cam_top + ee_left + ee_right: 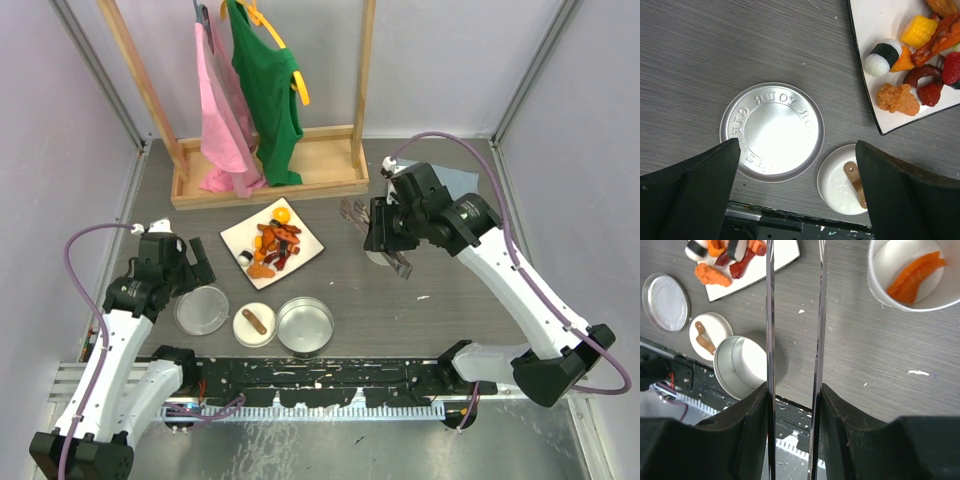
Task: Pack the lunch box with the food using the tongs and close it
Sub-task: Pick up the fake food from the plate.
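1. The tongs (771, 315) rise through the middle of the right wrist view. The right gripper (795, 390) is clamped on the outside of both thin arms, and nothing shows between them. In the top view they sit right of centre.
2. I judge the step to be moving food, early on, since most of the food (897, 97) lies on the white plate (865, 30).
3. The next move calls for swinging the tips to the plate at the upper left of that view. The squeeze then has to be eased so the arms spread over one piece.
4. The tongs' long axis runs almost straight from the bottom edge to the top edge. The arms lie side by side with a narrow gap, and the tips point up, out of frame.
5. The tall cup (875, 285) at upper right holds an orange strip. The wide tin (747, 370) at lower left is empty.
6. At the left, the small white lid has a brown handle and the silver lid (665, 302) lies off.
7. The left gripper (797, 150) hovers over the silver lid, spread wide and holding nothing.
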